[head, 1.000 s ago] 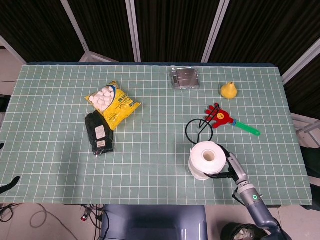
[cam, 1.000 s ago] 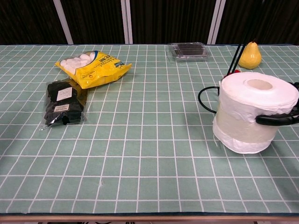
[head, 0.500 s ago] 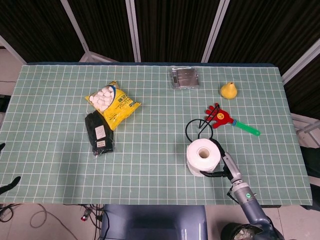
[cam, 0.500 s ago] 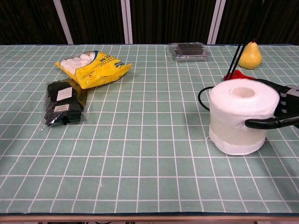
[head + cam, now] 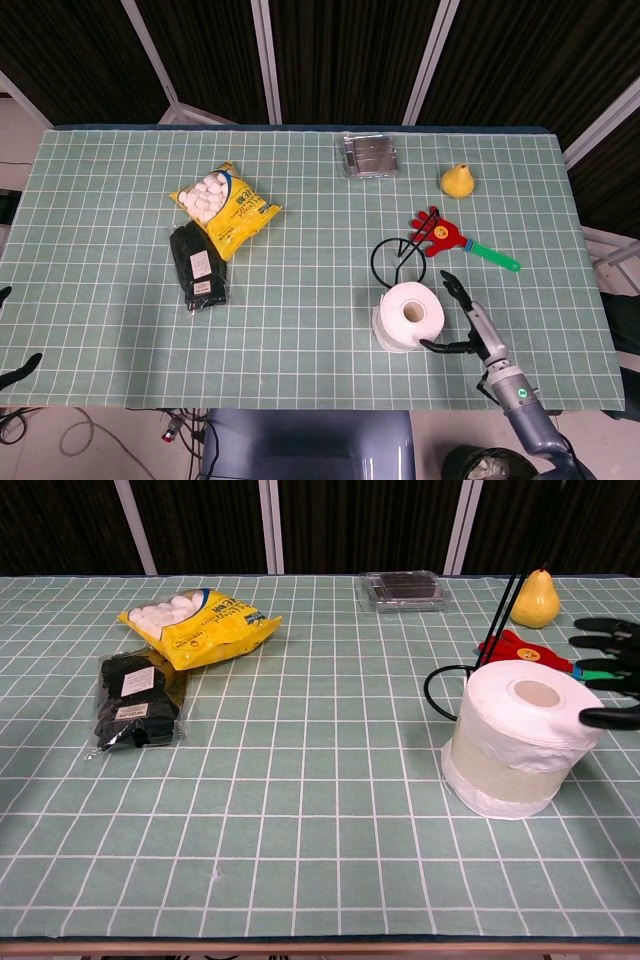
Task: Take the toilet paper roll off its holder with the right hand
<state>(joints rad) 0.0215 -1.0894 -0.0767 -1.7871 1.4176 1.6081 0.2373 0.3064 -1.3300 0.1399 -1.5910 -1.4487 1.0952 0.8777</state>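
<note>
The white toilet paper roll (image 5: 408,316) stands on end on the green mat, leaning slightly in the chest view (image 5: 520,740). Just behind it is the black wire holder (image 5: 392,256), its ring base on the mat and its thin rod (image 5: 508,598) rising bare. My right hand (image 5: 470,322) is to the right of the roll with its fingers spread and nothing in it; its thumb tip is still at the roll's edge. In the chest view the same hand (image 5: 612,672) shows at the right edge. Only dark tips (image 5: 18,369) show at the left edge, maybe my left hand.
A red hand-shaped toy with a green handle (image 5: 452,240) lies behind my right hand. A yellow pear (image 5: 457,180) and a clear box (image 5: 370,156) sit at the back. A yellow snack bag (image 5: 225,208) and a black packet (image 5: 197,266) lie at the left.
My right hand held the roll, set it down on the mat, then let go and drew back to the right with its fingers spread.
</note>
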